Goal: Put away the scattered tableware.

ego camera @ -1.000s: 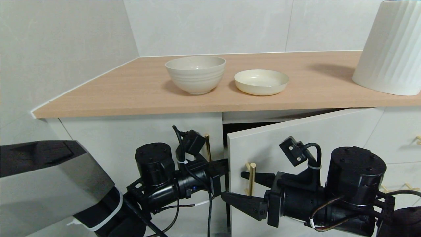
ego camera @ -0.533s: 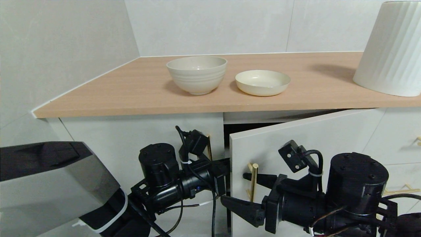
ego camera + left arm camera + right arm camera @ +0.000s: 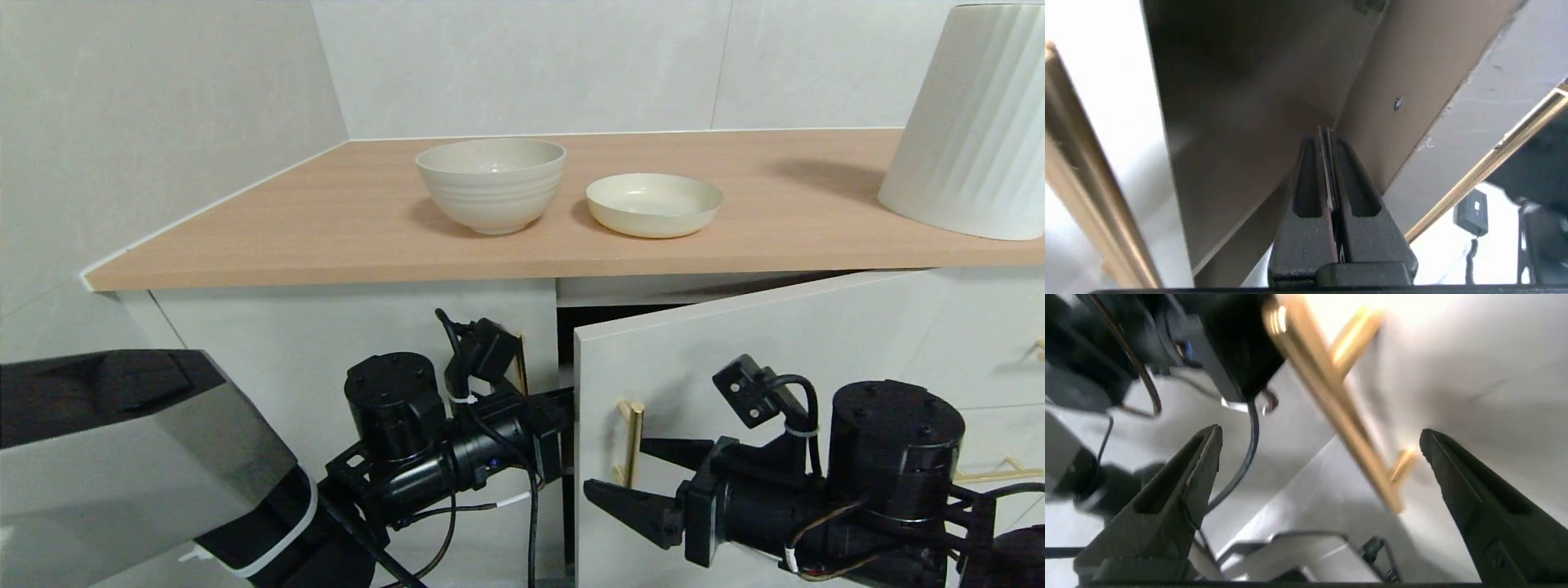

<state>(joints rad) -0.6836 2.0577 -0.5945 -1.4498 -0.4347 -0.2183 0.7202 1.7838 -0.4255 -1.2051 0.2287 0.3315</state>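
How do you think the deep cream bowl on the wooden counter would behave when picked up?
The deep cream bowl looks rigid, probably breakable, so it should not flex. Its smooth rounded wall may slip in a pinch. Its narrow foot suggests tipping if pushed high.

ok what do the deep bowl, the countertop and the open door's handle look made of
Deep bowl: likely glazed ceramic, maybe melamine; cream, soft sheen, ribbed bands. Countertop: matte wood grain, possibly laminate. Open door's handle: polished brass-coloured metal, judging by its gold shine.
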